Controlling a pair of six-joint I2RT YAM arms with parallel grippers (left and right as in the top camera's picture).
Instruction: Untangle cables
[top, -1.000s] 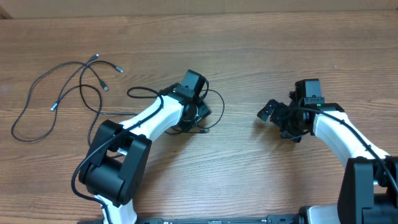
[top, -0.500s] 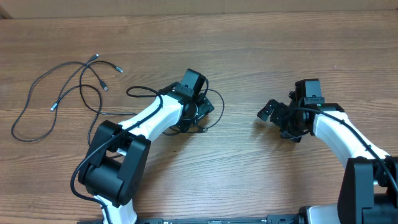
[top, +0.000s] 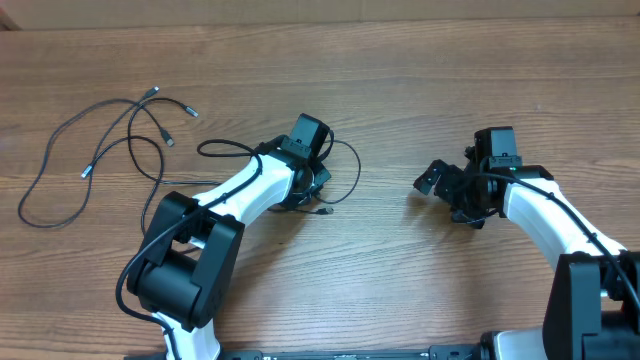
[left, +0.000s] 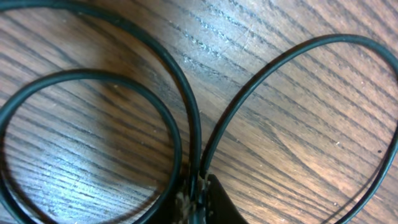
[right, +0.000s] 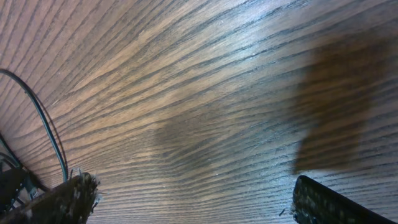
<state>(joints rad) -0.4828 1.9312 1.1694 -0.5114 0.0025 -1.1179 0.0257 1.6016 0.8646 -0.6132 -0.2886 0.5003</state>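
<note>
Your left gripper (top: 318, 183) is closed tight at mid-table, left of centre. In the left wrist view two strands of the coil (top: 357, 172) meet and run in between its fingertips, pinched there. The rest of the coil lies flat on the table (top: 400, 80), looping out on both sides of the gripper. Further cables (top: 131, 141) lie spread at the far left, well apart from it. Your right gripper (right: 199, 199) hangs over bare wood, jaws wide, holding nothing.
</note>
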